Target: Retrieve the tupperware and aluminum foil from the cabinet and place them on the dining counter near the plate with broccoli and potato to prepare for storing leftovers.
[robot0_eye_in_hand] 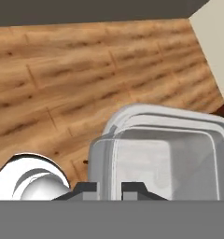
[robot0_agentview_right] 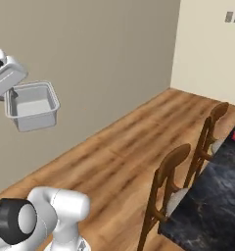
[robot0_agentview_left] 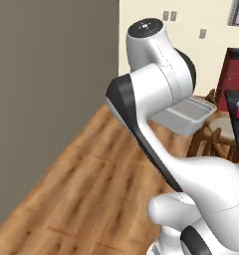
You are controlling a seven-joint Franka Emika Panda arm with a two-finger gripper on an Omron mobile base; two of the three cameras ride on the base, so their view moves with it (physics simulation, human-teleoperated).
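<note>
Tupperware (robot0_eye_in_hand: 165,154) gripped by its near rim, close under the hand camera, hand (robot0_eye_in_hand: 110,189) clamped shut on that edge so the box hung out ahead of the fingers. Carried high over the wood floor (robot0_agentview_right: 124,142), clear of the chairs (robot0_agentview_right: 168,196), probably to avoid snagging on the way. Worktop (robot0_agentview_right: 212,206) lay off to the right, tupperware not yet near it.

Likely a home dining area: wooden chairs (robot0_agentview_right: 171,191) at a black marbled counter (robot0_agentview_right: 215,196), plank floor (robot0_agentview_right: 124,142).
</note>
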